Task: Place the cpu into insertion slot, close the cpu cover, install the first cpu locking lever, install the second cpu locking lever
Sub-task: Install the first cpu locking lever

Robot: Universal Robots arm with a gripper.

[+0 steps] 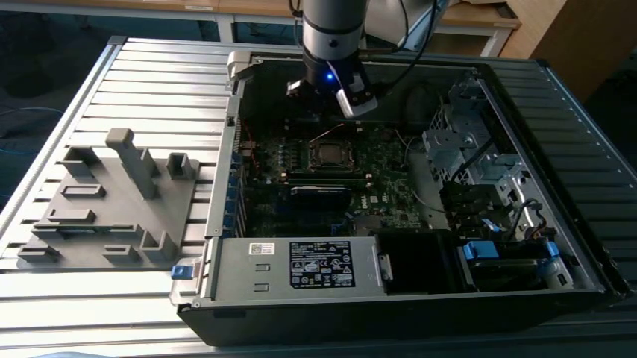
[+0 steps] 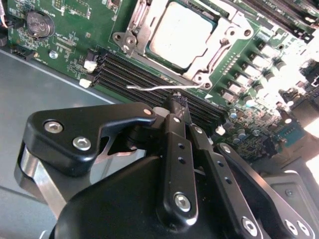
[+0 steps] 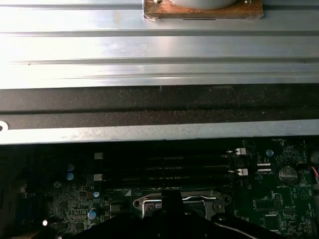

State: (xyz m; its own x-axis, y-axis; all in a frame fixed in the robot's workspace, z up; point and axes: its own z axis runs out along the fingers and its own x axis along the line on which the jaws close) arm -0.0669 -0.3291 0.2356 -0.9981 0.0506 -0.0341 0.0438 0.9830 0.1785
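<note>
Black claw of mine (image 2: 177, 101) is closed, tips just at the thin silver wire locking lever (image 2: 149, 88) beside the dull silver-grey square cpu (image 2: 182, 35).

The tabletop (image 1: 149, 82) is a bed of pale metal slats with grooves running between them; in the first wrist view the same bright slats (image 3: 159, 50) show. An open computer case (image 1: 398, 321) lies flat on it, taking up the middle and the side toward the exterior view's right. Toward the exterior view's left edge sits a grey fixture plate (image 1: 100, 224) with upright blocks and posts, close beside the case. A small blue piece (image 1: 180, 271) lies just beside the case's near corner.
</note>
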